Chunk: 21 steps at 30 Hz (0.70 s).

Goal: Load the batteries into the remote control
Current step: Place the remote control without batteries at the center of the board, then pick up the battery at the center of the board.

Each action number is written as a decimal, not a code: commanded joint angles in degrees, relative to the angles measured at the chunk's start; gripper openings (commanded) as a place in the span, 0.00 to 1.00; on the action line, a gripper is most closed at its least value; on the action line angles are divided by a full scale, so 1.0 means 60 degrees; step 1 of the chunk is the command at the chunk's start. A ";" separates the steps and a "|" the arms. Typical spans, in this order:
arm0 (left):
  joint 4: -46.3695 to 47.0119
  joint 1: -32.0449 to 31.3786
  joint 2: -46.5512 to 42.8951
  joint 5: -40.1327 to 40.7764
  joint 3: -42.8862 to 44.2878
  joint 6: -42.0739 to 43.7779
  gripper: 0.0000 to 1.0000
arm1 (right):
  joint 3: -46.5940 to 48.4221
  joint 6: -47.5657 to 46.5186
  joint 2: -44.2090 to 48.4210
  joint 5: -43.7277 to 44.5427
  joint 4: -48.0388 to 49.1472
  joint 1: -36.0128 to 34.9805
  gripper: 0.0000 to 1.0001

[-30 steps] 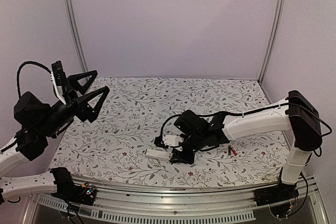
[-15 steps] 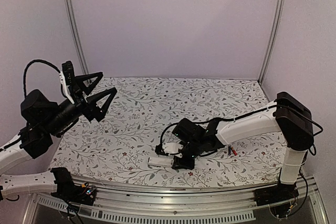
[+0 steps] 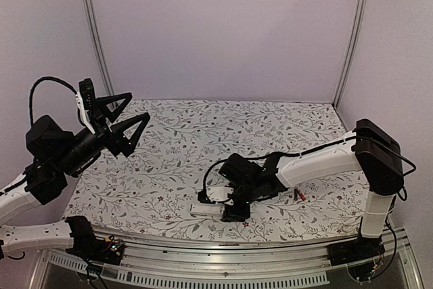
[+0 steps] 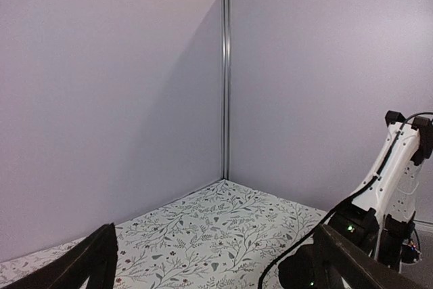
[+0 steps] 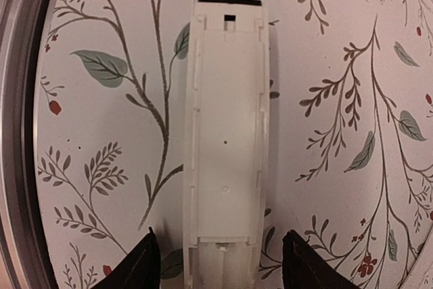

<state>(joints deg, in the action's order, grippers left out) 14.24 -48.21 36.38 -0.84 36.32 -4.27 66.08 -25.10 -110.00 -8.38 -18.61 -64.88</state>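
Observation:
The remote control [image 5: 226, 133] is a long white bar lying back-up on the floral table, its recessed compartment showing; in the top view [image 3: 205, 212] it lies near the front edge. My right gripper [image 5: 224, 262] is open, low over the remote's near end, with one fingertip [image 5: 144, 263] on each side and a gap to the remote on both. In the top view the right gripper [image 3: 229, 208] covers the remote's right end. The red and dark batteries [image 3: 298, 195] lie side by side on the table to its right. My left gripper [image 3: 133, 109] is open, empty and raised at the far left.
A metal rail [image 5: 20, 133] runs along the table's front edge just beside the remote. Purple walls and aluminium posts [image 3: 95, 38] enclose the table. The left wrist view shows only the far corner, its own fingers [image 4: 95, 258] and the right arm [image 4: 385, 187].
My right gripper and the remote have shifted a little toward the front edge. My left arm swung slightly right a second ago, then held still.

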 commanded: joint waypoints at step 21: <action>-0.1818 0.0452 0.1299 0.2691 0.0414 -0.0559 1.00 | 0.0626 0.8676 0.3461 0.3158 -0.3856 0.3803 0.43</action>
<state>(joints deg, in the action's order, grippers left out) 6.83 -47.05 43.38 12.36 38.02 -5.67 75.20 8.40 -91.33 0.43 -26.55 -43.44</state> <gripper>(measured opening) 0.996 0.444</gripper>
